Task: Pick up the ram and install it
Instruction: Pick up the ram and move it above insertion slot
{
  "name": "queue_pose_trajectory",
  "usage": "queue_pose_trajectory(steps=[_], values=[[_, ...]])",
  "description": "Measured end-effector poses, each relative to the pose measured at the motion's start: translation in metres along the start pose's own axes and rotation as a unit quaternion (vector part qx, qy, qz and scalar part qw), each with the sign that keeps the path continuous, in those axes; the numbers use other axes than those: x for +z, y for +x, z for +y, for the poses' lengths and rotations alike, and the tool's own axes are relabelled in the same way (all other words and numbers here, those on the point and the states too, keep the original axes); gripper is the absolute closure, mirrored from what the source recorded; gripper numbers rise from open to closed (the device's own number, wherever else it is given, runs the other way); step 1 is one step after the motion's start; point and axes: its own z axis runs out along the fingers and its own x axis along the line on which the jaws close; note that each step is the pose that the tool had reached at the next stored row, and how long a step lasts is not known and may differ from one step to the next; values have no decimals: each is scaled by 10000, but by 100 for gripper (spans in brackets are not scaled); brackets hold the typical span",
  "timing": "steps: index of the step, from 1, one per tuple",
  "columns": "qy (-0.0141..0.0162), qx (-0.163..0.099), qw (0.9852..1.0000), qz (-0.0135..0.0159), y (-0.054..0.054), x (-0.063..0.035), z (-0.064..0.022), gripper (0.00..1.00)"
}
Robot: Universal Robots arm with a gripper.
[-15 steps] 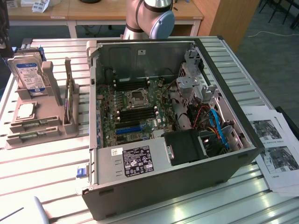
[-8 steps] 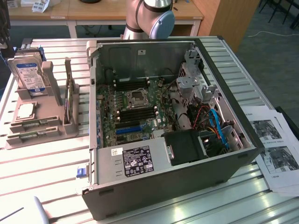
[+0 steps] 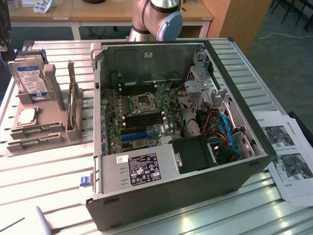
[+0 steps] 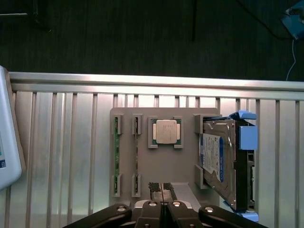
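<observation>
Standing open in the middle of the desk (image 3: pixel 49 186), the computer case (image 3: pixel 195 191) shows its motherboard (image 3: pixel 142 112), and the arm (image 3: pixel 164 19) looms behind the case's far wall. Near the desk's edge on the exterior view's left sits a grey holder (image 3: pixel 55 88). A hard drive (image 3: pixel 32 78) leans at its far end, a processor chip (image 3: pixel 27 116) lies below that, and the ram (image 3: pixel 29 143) rests in the slot at the near end. Printed papers (image 3: pixel 288 156) lie at the desk's edge on the exterior view's right.

From the wrist, the gripper (image 4: pixel 162 190) hangs over the holder (image 4: pixel 185 166), its jaws clenched together on nothing. The ram (image 4: pixel 115 156) stands on edge in the outermost slot, away from the hard drive (image 4: pixel 218 161). A second stick (image 4: pixel 137 156) stands just beside it, and the processor chip (image 4: pixel 166 131) lies between sticks and drive.
</observation>
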Motion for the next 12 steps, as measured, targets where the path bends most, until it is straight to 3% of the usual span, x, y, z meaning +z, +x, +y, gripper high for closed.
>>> queue_pose_trajectory(steps=[12], values=[[0, 0, 10000, 0, 9, 94, -4, 90]])
